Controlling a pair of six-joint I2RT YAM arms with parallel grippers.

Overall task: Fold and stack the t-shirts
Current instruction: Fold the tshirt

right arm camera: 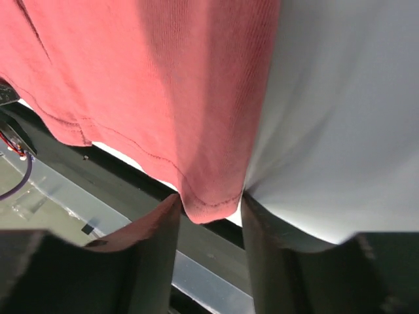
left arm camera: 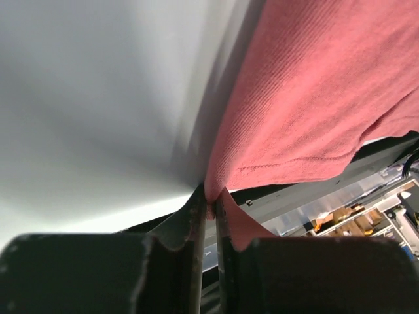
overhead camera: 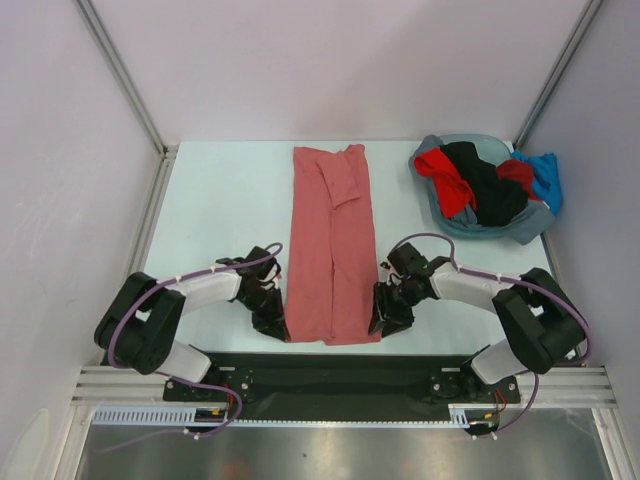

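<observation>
The left gripper (overhead camera: pixel 274 326) was pinched shut on the near-left hem corner of the salmon-red t-shirt (overhead camera: pixel 331 240), one long strip running away from both arms at table centre. The right gripper (overhead camera: pixel 384 322) straddled the near-right corner, fingers narrowly apart. Several more shirts filled one grey-blue basin (overhead camera: pixel 432 200), far right.

Lab test cell; white panel walls (overhead camera: pixel 330 60); aluminium framing (overhead camera: pixel 120 75)

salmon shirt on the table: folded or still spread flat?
Partly folded. The salmon shirt lies as a long narrow strip, sleeves turned in, with the left gripper and right gripper at its near corners.
</observation>
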